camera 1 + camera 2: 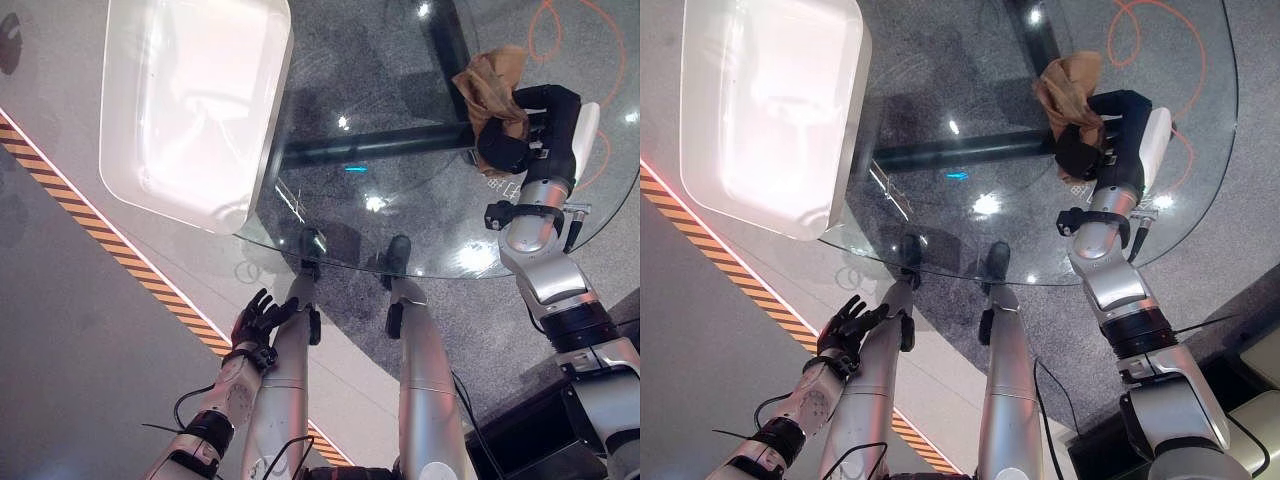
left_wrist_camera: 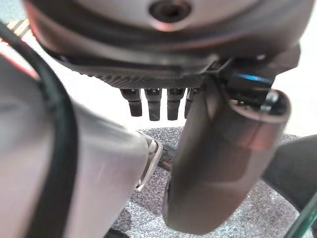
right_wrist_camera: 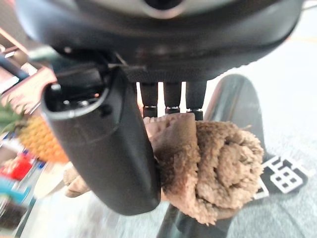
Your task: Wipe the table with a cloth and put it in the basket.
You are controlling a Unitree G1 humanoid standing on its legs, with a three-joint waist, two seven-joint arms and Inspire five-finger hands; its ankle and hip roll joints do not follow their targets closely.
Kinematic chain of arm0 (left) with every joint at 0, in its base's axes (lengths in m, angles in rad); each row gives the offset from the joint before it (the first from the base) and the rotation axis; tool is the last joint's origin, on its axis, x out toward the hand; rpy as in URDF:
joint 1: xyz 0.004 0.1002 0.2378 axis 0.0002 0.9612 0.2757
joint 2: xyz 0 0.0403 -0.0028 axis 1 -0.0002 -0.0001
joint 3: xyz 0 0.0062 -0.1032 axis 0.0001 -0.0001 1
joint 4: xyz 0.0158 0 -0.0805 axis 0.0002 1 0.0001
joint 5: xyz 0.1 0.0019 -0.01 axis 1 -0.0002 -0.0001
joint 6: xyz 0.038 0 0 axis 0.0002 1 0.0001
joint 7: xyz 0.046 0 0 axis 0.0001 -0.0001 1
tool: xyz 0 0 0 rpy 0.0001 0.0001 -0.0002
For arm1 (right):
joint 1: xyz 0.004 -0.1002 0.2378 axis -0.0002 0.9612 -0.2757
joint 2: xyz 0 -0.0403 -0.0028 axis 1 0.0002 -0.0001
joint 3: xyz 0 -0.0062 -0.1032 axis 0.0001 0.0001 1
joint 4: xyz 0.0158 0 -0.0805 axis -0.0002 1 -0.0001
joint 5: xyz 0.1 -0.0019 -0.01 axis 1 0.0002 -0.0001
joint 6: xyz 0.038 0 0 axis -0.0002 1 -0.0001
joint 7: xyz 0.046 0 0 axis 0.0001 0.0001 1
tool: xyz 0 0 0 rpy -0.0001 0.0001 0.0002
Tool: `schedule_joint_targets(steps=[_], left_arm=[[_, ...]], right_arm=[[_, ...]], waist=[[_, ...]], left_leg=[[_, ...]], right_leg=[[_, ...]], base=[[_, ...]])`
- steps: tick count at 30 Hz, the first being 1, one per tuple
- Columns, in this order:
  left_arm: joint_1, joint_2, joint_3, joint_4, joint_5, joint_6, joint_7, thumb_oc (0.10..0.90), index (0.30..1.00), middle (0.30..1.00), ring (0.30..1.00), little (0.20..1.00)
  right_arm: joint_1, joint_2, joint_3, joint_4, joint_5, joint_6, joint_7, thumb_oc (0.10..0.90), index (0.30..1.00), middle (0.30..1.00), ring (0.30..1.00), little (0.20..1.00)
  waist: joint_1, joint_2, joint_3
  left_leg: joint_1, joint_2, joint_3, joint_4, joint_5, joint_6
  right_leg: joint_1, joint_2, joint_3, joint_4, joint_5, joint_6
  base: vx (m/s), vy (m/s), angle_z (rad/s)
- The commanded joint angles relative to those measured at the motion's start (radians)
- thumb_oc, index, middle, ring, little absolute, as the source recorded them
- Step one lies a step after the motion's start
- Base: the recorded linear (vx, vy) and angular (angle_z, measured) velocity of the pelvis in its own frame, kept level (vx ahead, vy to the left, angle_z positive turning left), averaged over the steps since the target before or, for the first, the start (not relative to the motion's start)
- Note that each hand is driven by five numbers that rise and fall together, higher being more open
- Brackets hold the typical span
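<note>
Cloth (image 3: 208, 163) bunched between right hand's (image 1: 520, 135) curled fingers and thumb above table (image 1: 400, 150).

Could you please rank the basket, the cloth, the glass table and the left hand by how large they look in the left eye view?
1. Glass table
2. White basket
3. Brown cloth and left hand: look alike.

The white basket (image 1: 190, 110) runs off the top edge, so its far rim is cut off. The right hand (image 3: 106, 153) covers much of the brown cloth (image 3: 218, 168), and blurred, colourful items behind it include a pineapple.
</note>
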Motion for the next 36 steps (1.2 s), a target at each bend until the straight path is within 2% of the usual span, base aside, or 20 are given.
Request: schedule_joint_targets(steps=[1,2,11,19,27,32,36], left_arm=[[0.121,-0.006,-0.007,0.008,0.015,-0.007,-0.015,0.800,0.900,0.900,0.900,0.900],[0.119,-0.006,-0.007,0.010,0.017,-0.002,-0.017,0.800,0.900,0.900,0.900,0.900],[0.102,-0.007,-0.022,0.015,0.009,-0.006,-0.030,0.800,0.900,0.900,0.900,0.900],[0.094,-0.008,-0.022,0.022,0.001,-0.006,-0.027,0.800,0.900,0.900,0.900,0.900],[0.085,-0.001,-0.026,0.021,-0.002,-0.003,-0.025,0.800,0.900,0.900,0.900,0.900],[0.074,0.008,-0.030,0.028,-0.006,-0.001,-0.029,0.800,0.900,0.900,0.900,0.900],[0.067,0.015,-0.035,0.030,-0.009,0.004,-0.032,0.800,0.900,0.900,0.900,0.900]], right_arm=[[0.023,0.022,0.096,-0.157,-0.024,-0.068,0.152,0.100,0.300,0.300,0.300,0.200],[0.029,0.034,0.116,-0.161,-0.046,-0.069,0.195,0.100,0.300,0.300,0.300,0.200],[0.037,0.072,0.230,-0.167,-0.073,-0.080,0.321,0.100,0.300,0.300,0.300,0.200],[0.044,0.089,0.284,-0.188,-0.039,-0.053,0.387,0.100,0.300,0.300,0.300,0.200],[0.055,0.088,0.344,-0.200,-0.044,-0.042,0.503,0.100,0.300,0.300,0.300,0.200],[0.038,0.071,0.403,-0.221,-0.038,-0.048,0.637,0.100,0.300,0.300,0.300,0.200],[0.029,0.057,0.423,-0.233,0.002,-0.054,0.639,0.100,0.300,0.300,0.300,0.200]], waist=[[0.016,0.029,-0.020],[0.017,0.028,-0.020],[0.020,0.029,-0.020],[0.017,0.027,-0.020],[0.016,0.023,-0.020],[0.018,0.020,-0.020],[0.018,0.017,-0.020]], left_leg=[[-0.027,-0.062,0.027,0.117,-0.135,0.012],[-0.026,-0.063,0.026,0.116,-0.134,0.011],[-0.033,-0.065,0.025,0.118,-0.128,0.010],[-0.035,-0.065,0.028,0.121,-0.125,0.008],[-0.030,-0.066,0.029,0.121,-0.122,0.009],[-0.029,-0.064,0.029,0.122,-0.120,0.008],[-0.026,-0.062,0.031,0.122,-0.117,0.007]], right_leg=[[0.018,0.029,-0.070,-0.155,0.104,0.033],[0.018,0.029,-0.071,-0.155,0.105,0.032],[0.011,0.027,-0.075,-0.152,0.105,0.030],[0.009,0.033,-0.069,-0.149,0.103,0.028],[0.013,0.032,-0.070,-0.149,0.104,0.027],[0.015,0.031,-0.074,-0.148,0.103,0.027],[0.020,0.031,-0.076,-0.149,0.103,0.027]], base=[[0.00,-0.019,0.04],[0.00,-0.011,0.04],[0.00,-0.003,0.01],[0.00,0.000,0.00],[0.00,0.000,0.00],[0.00,-0.007,0.02],[0.00,-0.007,0.02]])
